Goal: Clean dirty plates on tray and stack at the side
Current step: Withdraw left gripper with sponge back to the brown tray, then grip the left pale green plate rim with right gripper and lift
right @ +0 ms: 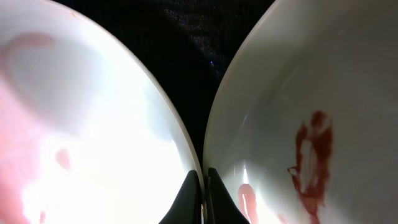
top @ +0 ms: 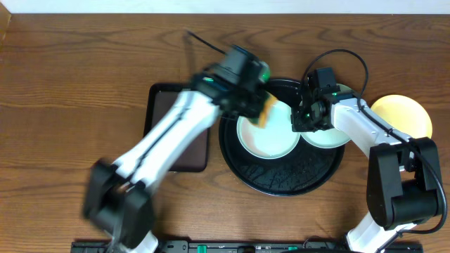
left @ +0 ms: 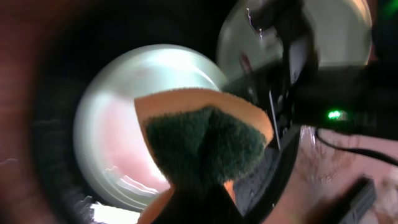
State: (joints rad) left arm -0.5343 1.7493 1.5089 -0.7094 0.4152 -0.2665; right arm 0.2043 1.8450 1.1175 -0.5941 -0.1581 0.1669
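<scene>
The round black tray (top: 281,184) sits in the middle of the frame on the table (top: 70,70). The left plate (top: 271,140) and the right plate (top: 327,138) lie on it side by side, both pale.

The left end effector (top: 259,105) is closed on an orange and green sponge (top: 264,112). The sponge is over the upper left edge of the left plate.

The right end effector (top: 307,121) is closed on the rim of the left plate. Its tips point down at the thin gap between the 2 plates. The right plate has a red smear (right: 314,155).

1 yellow plate (top: 404,116) lies on the table at the far right, off the tray. A brown tray (top: 162,105) lies at the left.
</scene>
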